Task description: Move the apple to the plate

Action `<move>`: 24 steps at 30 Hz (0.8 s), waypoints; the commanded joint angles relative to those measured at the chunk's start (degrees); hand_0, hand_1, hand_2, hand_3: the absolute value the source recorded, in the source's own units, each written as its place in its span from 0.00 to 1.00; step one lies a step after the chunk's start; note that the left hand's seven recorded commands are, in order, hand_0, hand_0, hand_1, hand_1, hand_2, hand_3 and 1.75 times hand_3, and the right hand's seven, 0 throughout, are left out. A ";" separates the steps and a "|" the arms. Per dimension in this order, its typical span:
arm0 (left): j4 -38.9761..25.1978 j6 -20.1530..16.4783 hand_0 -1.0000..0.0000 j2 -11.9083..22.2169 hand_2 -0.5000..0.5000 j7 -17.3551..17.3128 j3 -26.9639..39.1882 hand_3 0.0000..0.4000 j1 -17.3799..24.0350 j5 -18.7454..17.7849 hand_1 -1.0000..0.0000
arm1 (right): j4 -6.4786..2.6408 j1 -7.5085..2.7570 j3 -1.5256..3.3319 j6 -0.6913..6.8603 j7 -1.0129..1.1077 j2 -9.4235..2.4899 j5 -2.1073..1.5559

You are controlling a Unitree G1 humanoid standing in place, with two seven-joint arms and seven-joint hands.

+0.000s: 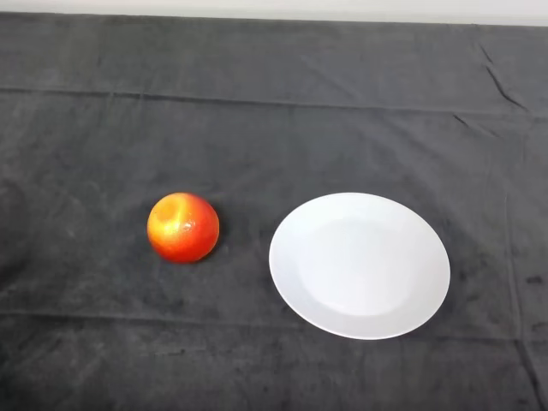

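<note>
Resting on the dark cloth that covers the table, a red and orange apple sits left of the scene's centre, with a pale yellow patch and a small glossy highlight on its upper face. It casts a soft shadow on the cloth at its right and near sides. To its right lies a round white plate, flat on the cloth and bare, its shallow inner well showing as a faint ring inside the rim. Apple and plate are near each other but apart, with a strip of dark cloth between the fruit and the plate's left edge; the apple is wholly off the plate. The cloth shows long creases running left to right, one across the far part of the table and another along the near part, and a few short folds at the far right. Beyond the cloth's far edge a thin pale band runs along the top. No part of the robot shows, so the state of its hand cannot be seen.
</note>
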State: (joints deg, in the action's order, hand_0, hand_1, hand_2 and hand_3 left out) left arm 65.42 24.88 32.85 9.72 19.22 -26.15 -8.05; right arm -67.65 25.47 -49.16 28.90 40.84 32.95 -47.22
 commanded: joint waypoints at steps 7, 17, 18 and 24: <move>0.74 2.35 1.00 1.54 0.50 -1.29 -3.42 0.00 -4.75 3.64 1.00 | -1.02 -0.57 -1.18 -0.02 0.82 1.92 -0.34; -6.07 1.58 1.00 -2.16 0.50 -1.85 -7.78 0.00 -4.07 6.83 1.00 | -0.99 -0.58 -1.18 -0.03 0.80 1.89 -0.33; -7.36 1.22 1.00 -2.53 0.50 -1.99 -8.25 0.00 -3.62 7.11 1.00 | -0.97 -0.58 -1.18 -0.03 0.80 1.88 -0.33; -17.18 -2.57 1.00 -3.84 0.50 -3.46 -10.87 0.00 -0.08 8.39 1.00 | -0.85 -0.62 -1.17 -0.04 0.74 1.81 -0.32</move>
State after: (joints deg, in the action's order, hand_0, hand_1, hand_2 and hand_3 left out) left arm 48.14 22.69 29.50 6.58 9.03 -28.95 -0.69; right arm -67.65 25.47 -49.20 28.92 40.86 32.94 -47.21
